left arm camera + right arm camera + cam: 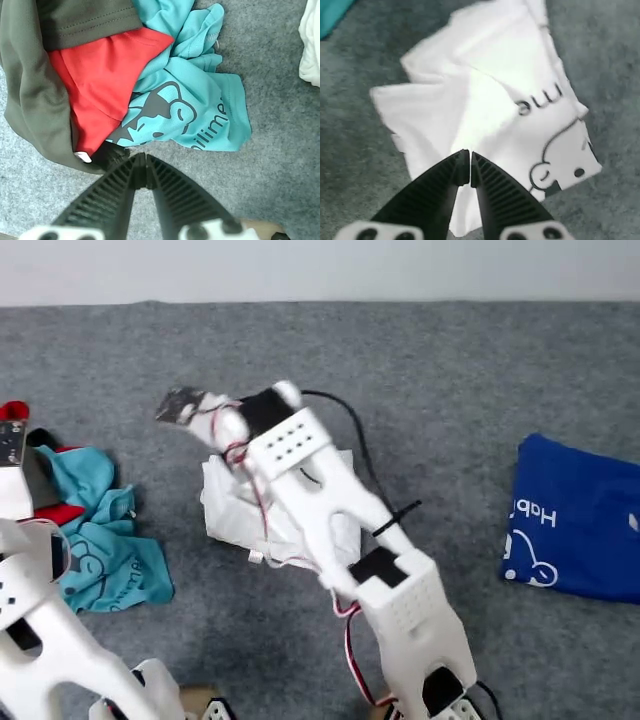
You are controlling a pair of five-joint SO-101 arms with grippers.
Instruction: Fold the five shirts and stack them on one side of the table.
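Observation:
A crumpled white shirt (228,502) with a dark cartoon print lies mid-table, and my right arm reaches over it. My right gripper (182,406) is raised over the shirt. In the right wrist view this gripper (470,159) is shut, with nothing seen between its fingers, above the white shirt (485,100). My left gripper (145,164) is also shut and hangs over a heap at the table's left: a teal shirt (190,105), a red shirt (100,85) and a dark olive shirt (30,100). A folded blue shirt (580,520) lies at the right.
Grey carpet-like cloth (450,380) covers the table. The heap of teal shirt (110,545) and red shirt (14,410) sits beside my left arm (40,630). Bare surface lies between the white and blue shirts and along the far edge.

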